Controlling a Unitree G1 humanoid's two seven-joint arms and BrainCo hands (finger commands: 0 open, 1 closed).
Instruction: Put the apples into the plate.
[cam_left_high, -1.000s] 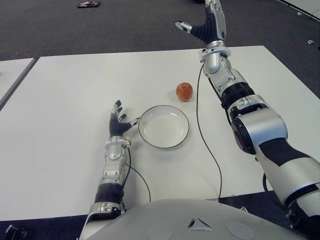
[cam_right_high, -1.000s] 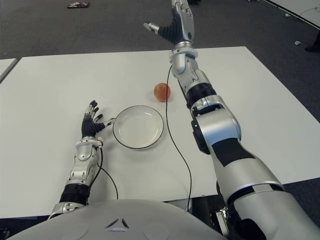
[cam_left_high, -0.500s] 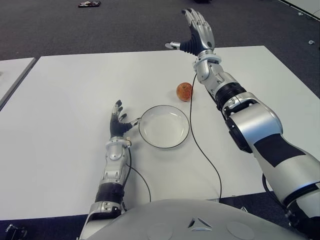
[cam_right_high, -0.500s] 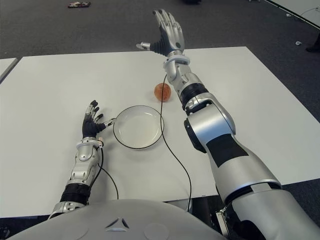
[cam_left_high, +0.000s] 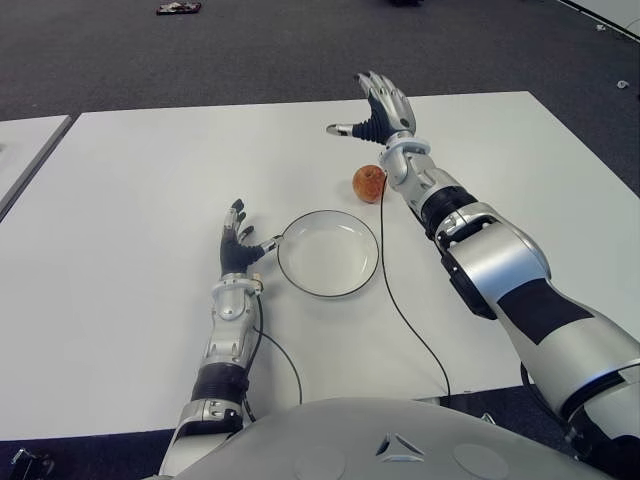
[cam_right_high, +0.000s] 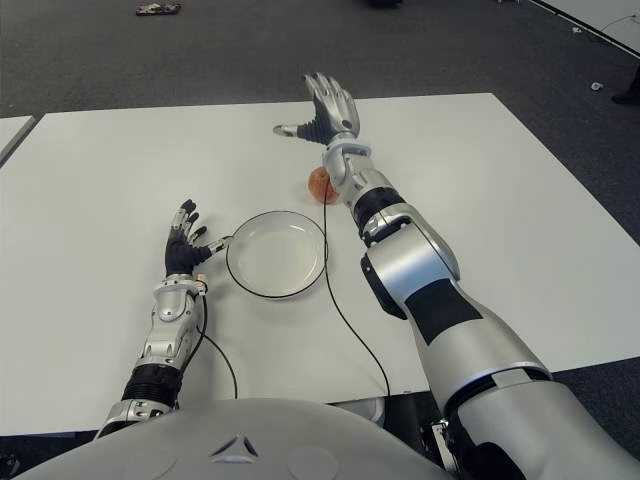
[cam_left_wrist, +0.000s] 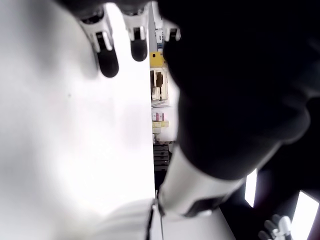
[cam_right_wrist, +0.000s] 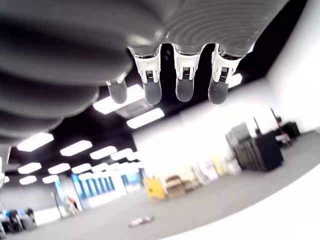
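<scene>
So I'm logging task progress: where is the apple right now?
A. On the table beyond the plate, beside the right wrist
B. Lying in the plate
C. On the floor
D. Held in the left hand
A: the apple sits on the white table outside the plate, with the open right hand above and beyond it, holding nothing.

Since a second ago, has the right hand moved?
Yes. The right hand has come down and toward the robot, from beyond the table's far edge to open-fingered above the apple. The apple and plate haven't shifted.
</scene>
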